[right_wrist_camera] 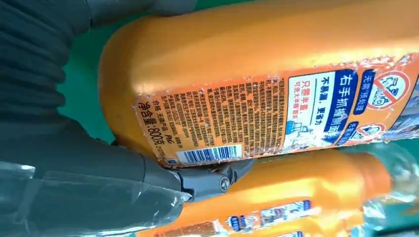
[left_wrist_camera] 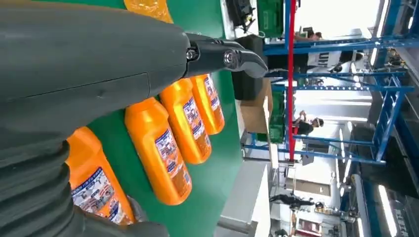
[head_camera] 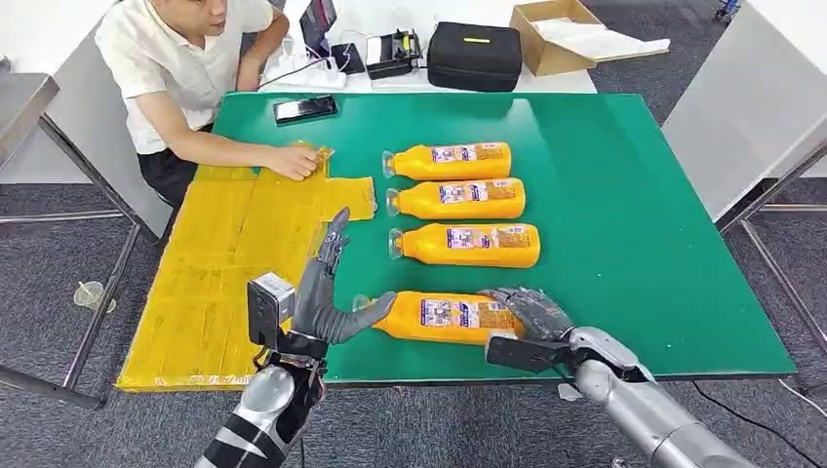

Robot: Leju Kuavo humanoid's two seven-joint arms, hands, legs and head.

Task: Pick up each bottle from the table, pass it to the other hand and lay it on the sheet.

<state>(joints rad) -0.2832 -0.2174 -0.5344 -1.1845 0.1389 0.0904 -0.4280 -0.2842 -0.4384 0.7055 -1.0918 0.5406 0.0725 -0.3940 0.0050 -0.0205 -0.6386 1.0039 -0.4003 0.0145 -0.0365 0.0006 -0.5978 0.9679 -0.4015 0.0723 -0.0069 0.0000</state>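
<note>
Several orange bottles lie side by side on the green table [head_camera: 624,244], caps towards the yellow sheet [head_camera: 224,263]. The nearest bottle [head_camera: 439,317] [right_wrist_camera: 257,59] is by the front edge, and my right hand [head_camera: 527,314] [right_wrist_camera: 99,187] grips its base end. I cannot tell whether it is lifted off the table. My left hand [head_camera: 327,292] [left_wrist_camera: 99,64] stands open at the bottle's cap end, fingers pointing up and thumb reaching towards the neck. Three more bottles [head_camera: 473,244] [head_camera: 463,199] [head_camera: 453,161] lie further back.
A person [head_camera: 185,58] sits at the far left corner with one hand [head_camera: 293,161] on the sheet's far edge. A black phone [head_camera: 305,108] lies on the table. Behind it are a black case [head_camera: 475,56] and a cardboard box [head_camera: 556,34].
</note>
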